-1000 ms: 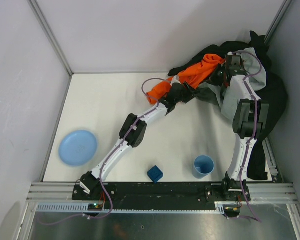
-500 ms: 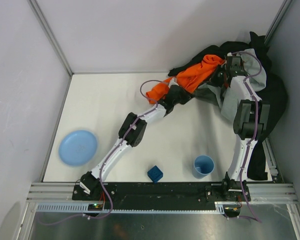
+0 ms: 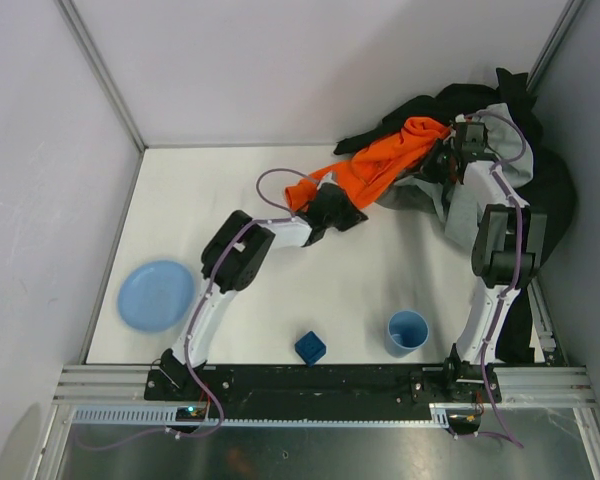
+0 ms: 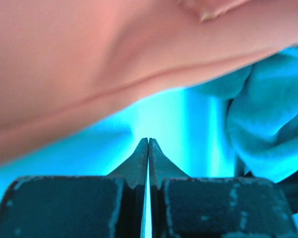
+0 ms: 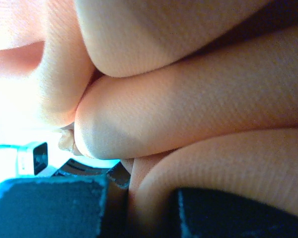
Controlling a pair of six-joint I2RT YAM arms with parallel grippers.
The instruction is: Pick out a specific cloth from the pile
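Observation:
The pile [image 3: 552, 190] of mostly black garments fills the back right corner. A bright orange garment [image 3: 380, 160] lies stretched from the pile toward the table's middle. The grey cloth [image 3: 464, 205] shows beneath and beside it, partly under my right arm. My left gripper [image 3: 350, 214] [image 4: 148, 141] sits just below the orange garment's left end, its jaws shut with nothing between them. In the left wrist view, orange fabric [image 4: 89, 64] hangs overhead. My right gripper [image 3: 443, 160] [image 5: 134, 178] is shut on a fold of the orange garment [image 5: 188, 124], which fills its view.
A blue plate [image 3: 156, 295] lies at the left. A blue cup [image 3: 408, 332] and a small blue cube [image 3: 310, 347] stand near the front edge. White walls close in the table at the back and both sides.
My left gripper has shut and drawn back to the left and nearer, folding its elbow. The orange garment's left end now reaches slightly further left. The right gripper has barely moved.

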